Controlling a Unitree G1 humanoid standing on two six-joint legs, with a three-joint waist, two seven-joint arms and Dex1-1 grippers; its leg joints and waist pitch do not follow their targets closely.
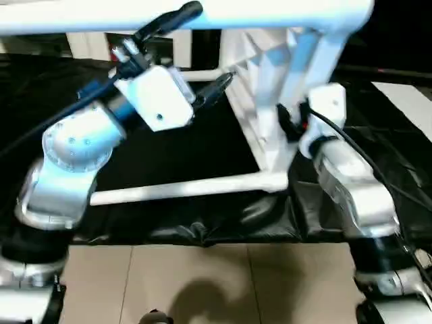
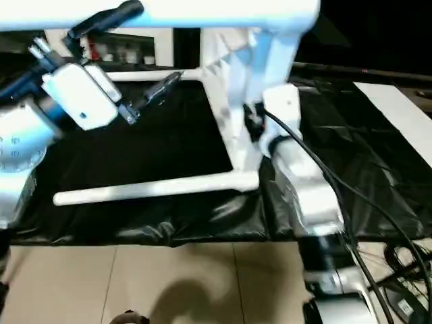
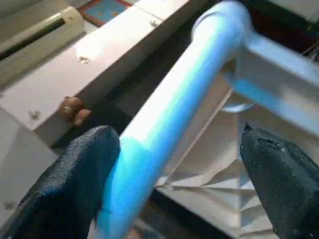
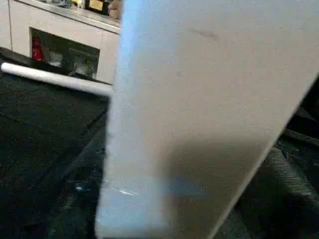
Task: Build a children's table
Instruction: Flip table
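Observation:
The children's table lies on its side on a black sheet (image 1: 169, 148). Its white tabletop (image 1: 270, 88) stands on edge with the ribbed underside facing my left. White legs stick out from it to the left: one high across the top (image 1: 270, 15), one low near the front (image 1: 189, 187), one farther back (image 2: 145, 74). My left gripper (image 1: 216, 44) is open, its black fingers (image 3: 75, 184) on either side of the high leg (image 3: 169, 124). My right gripper (image 1: 289, 123) sits against the tabletop's near edge, and the white panel (image 4: 209, 99) is very close in the right wrist view.
Beige floor tiles (image 1: 202, 283) lie in front of the black sheet. A white cabinet (image 3: 99, 55) stands behind, with what looks like a person's fingers (image 3: 72, 109) on its edge. Black cables (image 2: 378, 223) run along my right arm and pile up at the right.

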